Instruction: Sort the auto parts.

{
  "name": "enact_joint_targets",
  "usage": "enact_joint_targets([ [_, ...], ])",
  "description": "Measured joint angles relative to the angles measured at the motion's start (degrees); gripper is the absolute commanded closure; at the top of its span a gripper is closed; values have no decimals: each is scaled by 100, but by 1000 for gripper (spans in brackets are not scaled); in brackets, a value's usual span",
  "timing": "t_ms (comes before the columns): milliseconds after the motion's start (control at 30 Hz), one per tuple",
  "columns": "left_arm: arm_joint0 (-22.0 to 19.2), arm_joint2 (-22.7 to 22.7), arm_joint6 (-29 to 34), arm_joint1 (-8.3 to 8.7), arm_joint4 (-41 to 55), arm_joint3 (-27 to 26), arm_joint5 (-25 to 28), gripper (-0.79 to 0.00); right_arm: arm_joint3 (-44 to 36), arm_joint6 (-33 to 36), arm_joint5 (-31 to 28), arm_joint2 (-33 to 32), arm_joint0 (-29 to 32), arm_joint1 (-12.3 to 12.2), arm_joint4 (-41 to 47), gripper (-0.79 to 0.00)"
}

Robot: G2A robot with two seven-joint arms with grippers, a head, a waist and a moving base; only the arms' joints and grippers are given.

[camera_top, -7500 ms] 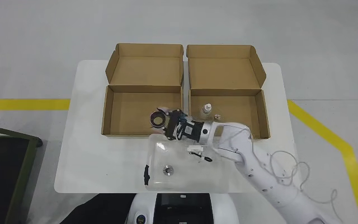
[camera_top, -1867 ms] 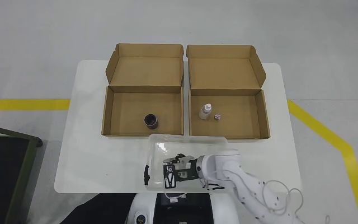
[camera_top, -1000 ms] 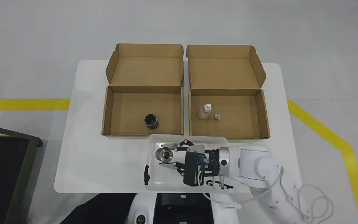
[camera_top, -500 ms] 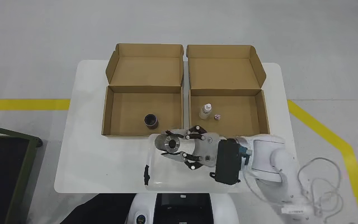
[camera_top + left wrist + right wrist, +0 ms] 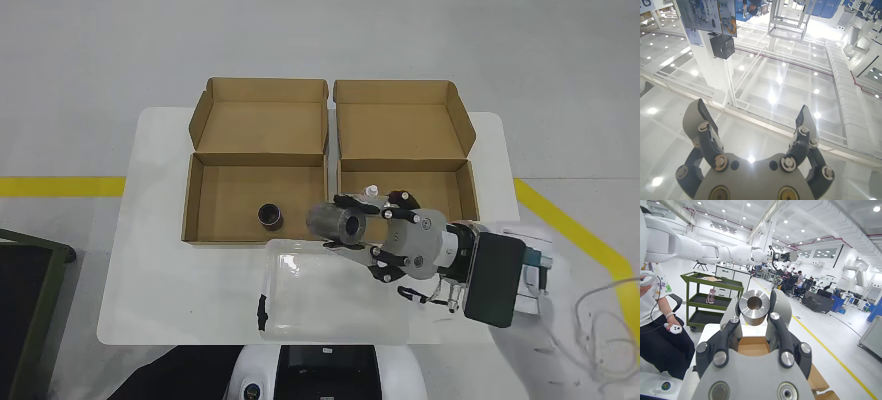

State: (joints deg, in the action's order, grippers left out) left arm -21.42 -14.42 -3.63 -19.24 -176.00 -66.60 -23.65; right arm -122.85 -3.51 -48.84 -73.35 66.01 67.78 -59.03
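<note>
Gripping hollow silver cylinder (image 5: 754, 311), perhaps steel

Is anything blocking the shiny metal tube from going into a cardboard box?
Nothing visible does. The metal sleeve, in the jaws of the right gripper, hangs by the near walls of the dark-ring box and the bottle box; both stand open.

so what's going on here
The right gripper is shut on a hollow metal cylinder, held in the air over the near edge of two open cardboard boxes. The left box holds a dark ring-shaped part, the right box a small white bottle-shaped part. A clear tray lies on the table nearer the robot. The left gripper is open and points up at the ceiling.
</note>
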Motion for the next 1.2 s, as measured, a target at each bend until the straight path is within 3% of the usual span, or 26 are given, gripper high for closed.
enact_joint_targets([
  [600, 0, 0, 0, 0, 0, 0, 0, -785, 203, -603, -105, -147, -243, 13, 737, 0],
  [1200, 0, 0, 0, 0, 0, 0, 0, -785, 505, 126, -208, 399, -48, -2, 40, 0],
])
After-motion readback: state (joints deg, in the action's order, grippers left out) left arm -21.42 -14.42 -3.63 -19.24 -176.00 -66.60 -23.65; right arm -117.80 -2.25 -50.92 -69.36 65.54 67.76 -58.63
